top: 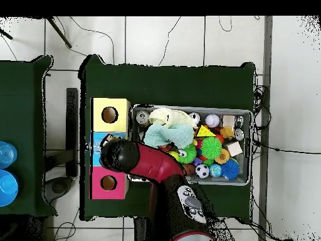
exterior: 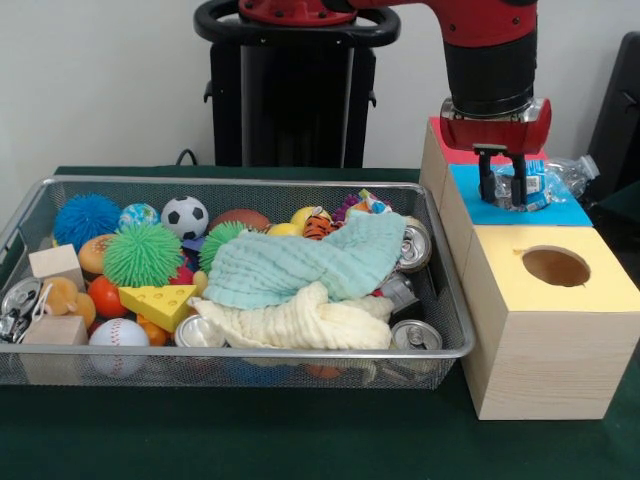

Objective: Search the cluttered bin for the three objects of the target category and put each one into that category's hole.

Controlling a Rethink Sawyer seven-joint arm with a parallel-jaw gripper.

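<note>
- We see a dark green surface (exterior: pixel 250 440) carrying everything.
- On it sits a wire mesh bin (exterior: pixel 448 318), packed with clutter.
- Just beside the bin stands a row of three wooden boxes: yellow-topped box (exterior: pixel 545 330), blue-topped box (exterior: pixel 462 215), pink-topped box (top: pixel 109 184).
- The boxes touch each other in a line along the bin's short end.

Green table cover (exterior: pixel 250 440), tiled floor (top: pixel 163 41), perhaps blue bowls, cables (top: pixel 263 107)
</note>
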